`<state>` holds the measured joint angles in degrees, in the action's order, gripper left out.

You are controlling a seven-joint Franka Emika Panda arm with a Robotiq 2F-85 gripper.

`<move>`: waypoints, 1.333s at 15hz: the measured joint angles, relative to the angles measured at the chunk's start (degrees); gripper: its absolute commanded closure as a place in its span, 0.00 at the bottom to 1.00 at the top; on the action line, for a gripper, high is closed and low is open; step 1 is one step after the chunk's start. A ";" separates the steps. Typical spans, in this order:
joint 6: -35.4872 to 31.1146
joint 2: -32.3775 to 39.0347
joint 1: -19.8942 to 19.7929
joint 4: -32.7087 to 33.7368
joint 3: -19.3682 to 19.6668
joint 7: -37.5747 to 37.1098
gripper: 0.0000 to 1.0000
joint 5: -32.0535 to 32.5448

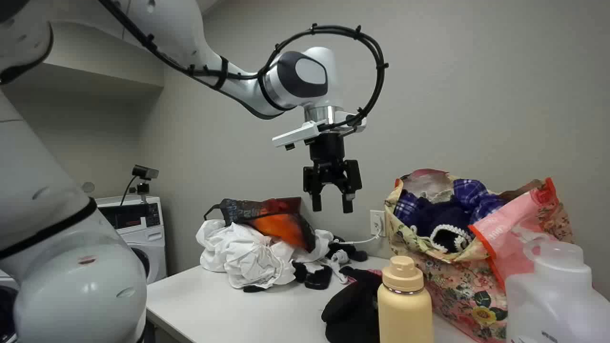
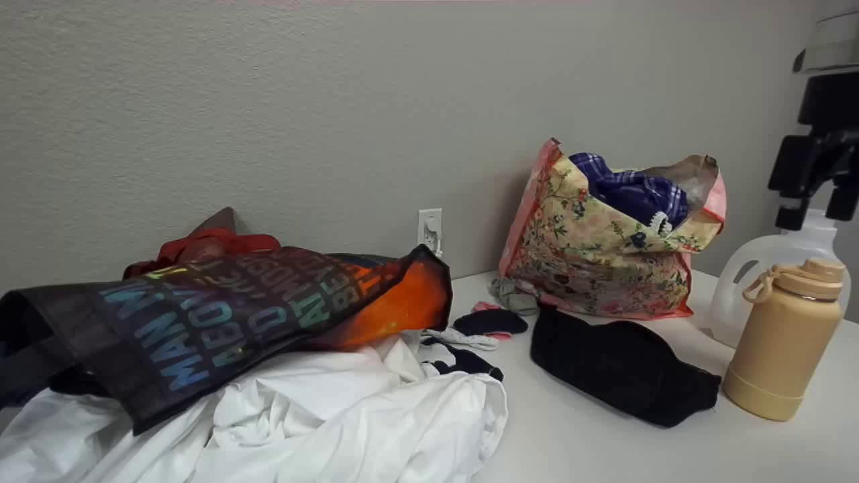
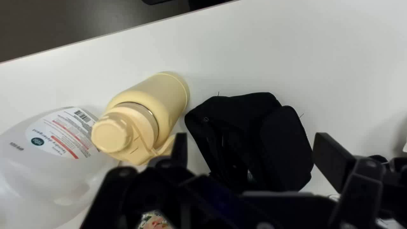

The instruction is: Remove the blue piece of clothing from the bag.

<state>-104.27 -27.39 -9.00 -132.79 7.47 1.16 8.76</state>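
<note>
The bag (image 1: 460,286) is a floral tote standing against the wall. It also shows in an exterior view (image 2: 590,261), and a small floral patch (image 3: 155,221) shows in the wrist view. The blue piece of clothing (image 1: 436,216), dark navy with white trim, lies in the bag's open top beside blue-purple plaid cloth (image 1: 469,190). Its white trim (image 2: 660,222) hangs at the bag's rim in an exterior view. Its lower part is hidden inside. My gripper (image 1: 332,205) is open and empty, pointing down in the air, apart from the bag. It also shows in the wrist view (image 3: 254,152).
A tan bottle (image 1: 406,305) and a clear detergent jug (image 1: 548,290) stand in front of the bag. The bag has a pink side panel. A black cloth (image 2: 624,369) lies on the table. White clothes (image 1: 257,257) and a dark printed bag (image 2: 221,315) lie farther along the wall.
</note>
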 measured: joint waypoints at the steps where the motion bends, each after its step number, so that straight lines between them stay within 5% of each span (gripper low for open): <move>1: 0.00 0.00 -0.01 0.00 0.04 0.00 0.00 0.00; 9: -1.62 0.39 0.15 0.14 -0.04 -0.80 0.00 -0.29; 15: -17.73 9.32 1.53 3.44 -0.72 -5.57 0.00 -4.93; 20: -30.40 21.84 1.17 12.34 -0.80 -10.25 0.00 -4.72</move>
<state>-134.66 -5.55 -7.82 -120.45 6.68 -9.09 4.04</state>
